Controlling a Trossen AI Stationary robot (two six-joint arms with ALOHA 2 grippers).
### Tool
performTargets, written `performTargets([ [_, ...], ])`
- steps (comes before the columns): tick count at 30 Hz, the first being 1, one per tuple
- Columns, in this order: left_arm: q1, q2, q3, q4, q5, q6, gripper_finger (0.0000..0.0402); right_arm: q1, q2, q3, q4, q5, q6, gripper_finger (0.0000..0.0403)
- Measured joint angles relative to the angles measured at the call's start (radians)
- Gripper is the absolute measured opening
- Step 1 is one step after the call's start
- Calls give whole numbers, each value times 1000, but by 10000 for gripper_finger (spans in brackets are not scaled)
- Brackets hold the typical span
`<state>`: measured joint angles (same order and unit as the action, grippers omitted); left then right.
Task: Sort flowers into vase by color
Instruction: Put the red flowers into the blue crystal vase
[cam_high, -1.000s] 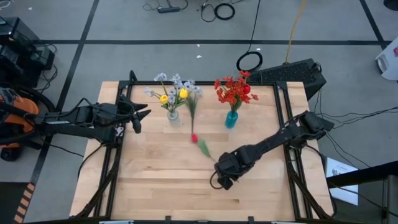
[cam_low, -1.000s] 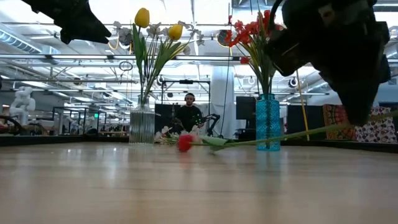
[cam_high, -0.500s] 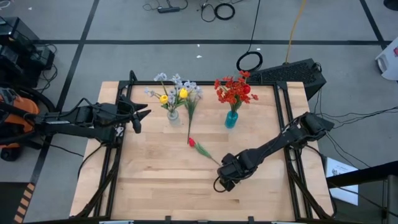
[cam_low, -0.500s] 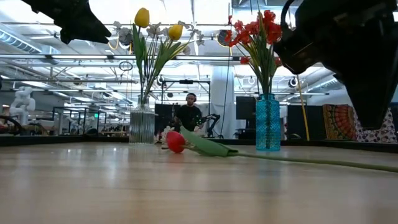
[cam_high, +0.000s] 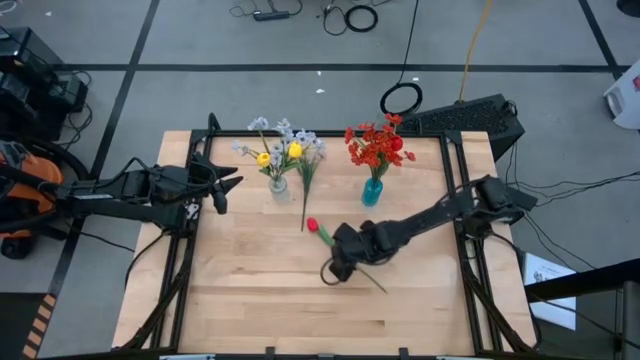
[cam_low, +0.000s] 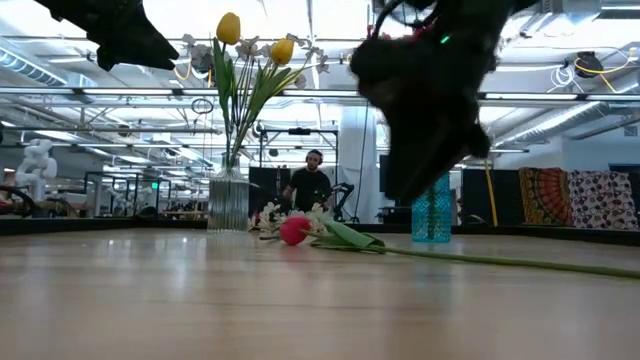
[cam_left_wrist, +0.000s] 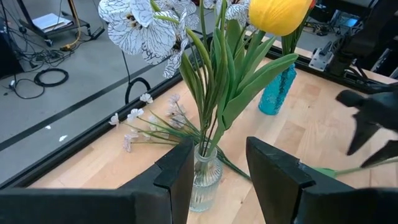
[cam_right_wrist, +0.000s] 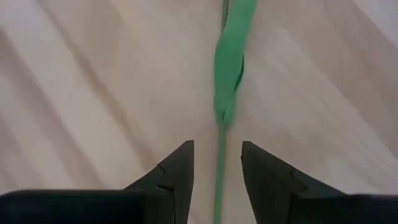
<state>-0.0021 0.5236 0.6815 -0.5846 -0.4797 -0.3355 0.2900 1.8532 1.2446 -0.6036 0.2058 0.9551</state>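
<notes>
We see the right gripper (cam_high: 333, 270) low over the middle of the wooden tabletop (cam_high: 250, 300), its fingers (cam_right_wrist: 177, 171) spread apart with the green stem of a red tulip (cam_high: 313, 226) running between them; from the right wrist view the fingers straddle the stem and leaf without pinching them. The tulip lies flat on the tabletop, its red bud pointing toward the vases and its stem trailing back under the right arm, and the low view shows bud (cam_low: 294, 230) and leaf resting on the wood.

Behind it we find a clear glass vase (cam_high: 279, 186) holding yellow tulips (cam_high: 294, 150) and pale wispy sprays (cam_high: 262, 125), and a blue vase (cam_high: 372, 191) holding red flowers (cam_high: 376, 145). One more pale spray (cam_high: 306, 178) lies on the tabletop just beside the clear vase.

The left gripper (cam_high: 226, 185) hangs at the tabletop's left edge, near the clear vase, its fingers (cam_left_wrist: 180, 171) parted and empty. In the low view a person (cam_low: 311, 185) sits in the room beyond.
</notes>
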Motion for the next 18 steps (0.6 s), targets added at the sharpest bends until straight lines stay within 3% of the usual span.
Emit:
performTargets([
  [5,0,0,0,0,0,0,151,-56,28,0,31,-72,-44,126],
  [18,0,0,0,0,0,0,151,-69,88,0,59,-103,-139,126],
])
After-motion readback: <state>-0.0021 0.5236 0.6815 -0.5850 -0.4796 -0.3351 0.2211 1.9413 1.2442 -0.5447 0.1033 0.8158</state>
